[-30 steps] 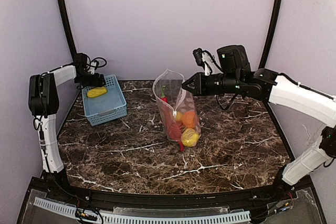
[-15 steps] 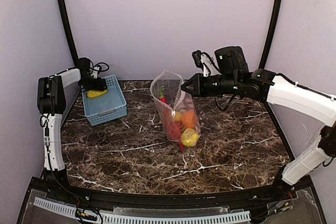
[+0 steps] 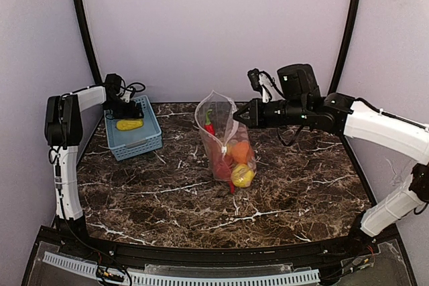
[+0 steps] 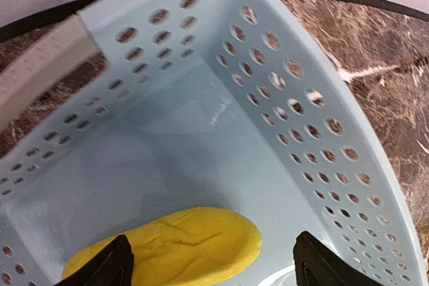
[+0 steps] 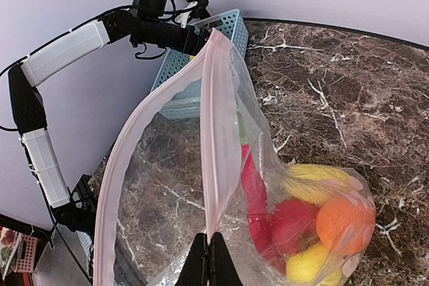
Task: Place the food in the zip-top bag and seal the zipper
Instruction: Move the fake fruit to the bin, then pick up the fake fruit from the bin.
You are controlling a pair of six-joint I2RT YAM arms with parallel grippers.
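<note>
Right wrist view: nearest to me, my right gripper [image 5: 209, 259] is pinched tight on the zipper [image 5: 216, 132], the pale pink strip that rims the mouth of the zip-top bag [image 5: 154, 192]. The bag rises from that pinch with its mouth gaping in a long loop. Its clear film is printed with white ovals.

Low in the bag lies the food. A long red chili [image 5: 253, 192] runs along the wall, with a round red piece [image 5: 291, 226] and an orange ball [image 5: 345, 222] beside it. Yellow pieces [image 5: 315, 182] sit above and below those two. The bag's bottom rests on the dark marbled table [image 5: 322, 85], near its middle in the top view.

Beyond the bag, by the far left edge, stands the blue-grey basket [image 5: 224, 31], and my left arm [image 5: 67, 51] reaches to it.

In the left wrist view my left gripper [image 4: 218, 262] is spread wide inside the basket. One fingertip [image 4: 114, 266] is over a lone yellow piece [image 4: 181, 242] lying on the basket floor, the other to the right of it. I cannot tell whether the tips touch it.
</note>
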